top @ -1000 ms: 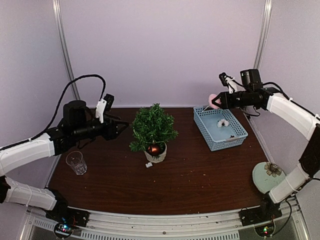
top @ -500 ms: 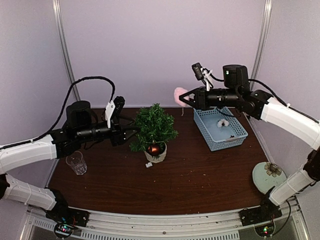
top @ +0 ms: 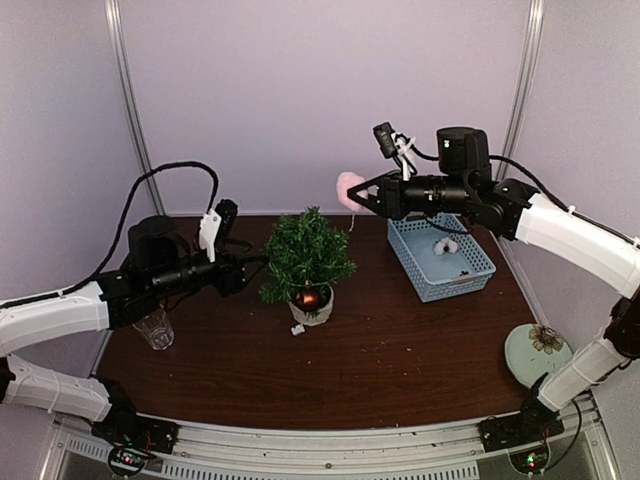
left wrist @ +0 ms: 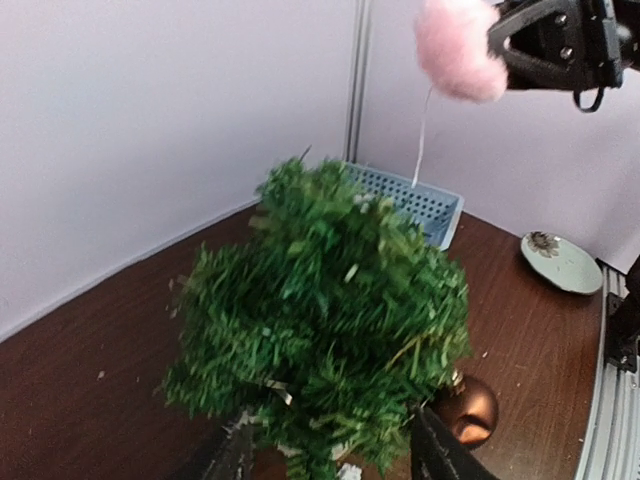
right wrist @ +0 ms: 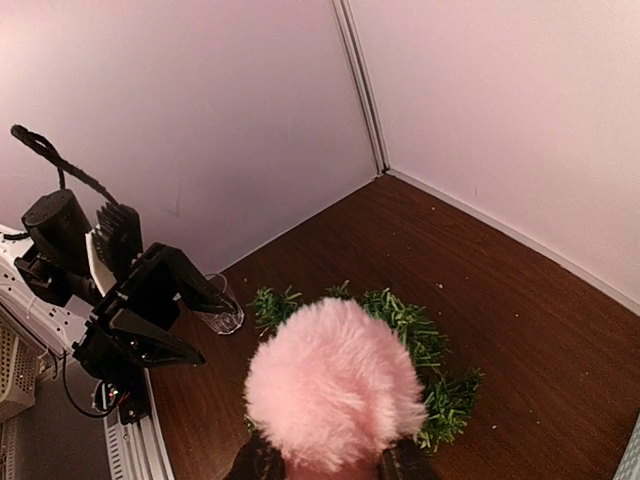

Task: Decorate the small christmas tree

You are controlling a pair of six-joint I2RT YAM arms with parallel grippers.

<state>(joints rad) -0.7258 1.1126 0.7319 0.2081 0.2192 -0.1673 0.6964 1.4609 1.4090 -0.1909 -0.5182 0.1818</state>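
Small christmas tree (top: 305, 255): dark green and bushy, standing upright in a white pot (top: 314, 316) left of the middle of the brown surface (top: 400, 350). All places below are given from the tree.

- Red-brown bauble (top: 309, 297): hangs low on the tree's near side, just above the pot rim.
- Left fingers (left wrist: 438, 458): at the tree's left flank, one finger on each side of the lower sprigs. The wrist view is blurred there, so it cannot be told whether they press the foliage or merely straddle it.
- Right fingers (right wrist: 256, 462): above and just right of the treetop, closed on a pink pompom (top: 349, 188).
- Pink pompom: fluffy and round, held in the air clear of the branches. A thin white string (left wrist: 421, 135) hangs from it.
- Light-blue basket (top: 455, 286): on the surface to the tree's right and apart from it, with a small white item (top: 444, 246) inside.
- Clear glass (top: 152, 330): well to the tree's left, partly hidden behind the left arm.
- Pale green dish (top: 530, 362): far right of the tree, at the surface's near right corner, with a flower motif on it.
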